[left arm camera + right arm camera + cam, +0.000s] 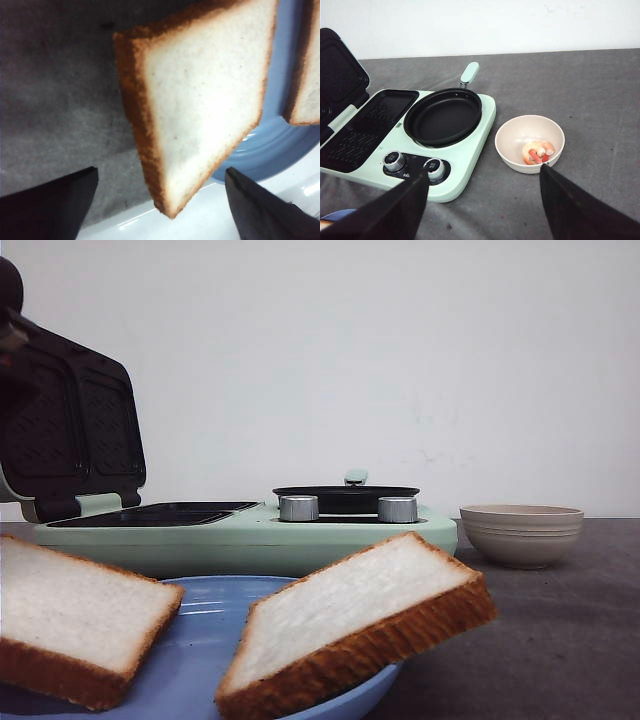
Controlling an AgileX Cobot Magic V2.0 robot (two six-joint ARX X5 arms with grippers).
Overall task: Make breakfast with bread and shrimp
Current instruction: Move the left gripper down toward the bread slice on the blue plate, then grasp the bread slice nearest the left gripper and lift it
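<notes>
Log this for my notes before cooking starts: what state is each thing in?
Sandwich-maker lid: open.
Round pan: empty.
Bread: two slices on blue plate, untoasted.
Shrimp: in the bowl.
Left gripper: open.
Right gripper: open.

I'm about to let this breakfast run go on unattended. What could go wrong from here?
1. One bread slice overhangs the rim of the blue plate tilted; a nudge from the open left gripper could tip it onto the table.
2. The shrimp lie small and bunched deep in the beige bowl; the open right gripper may miss them or push the bowl.
</notes>
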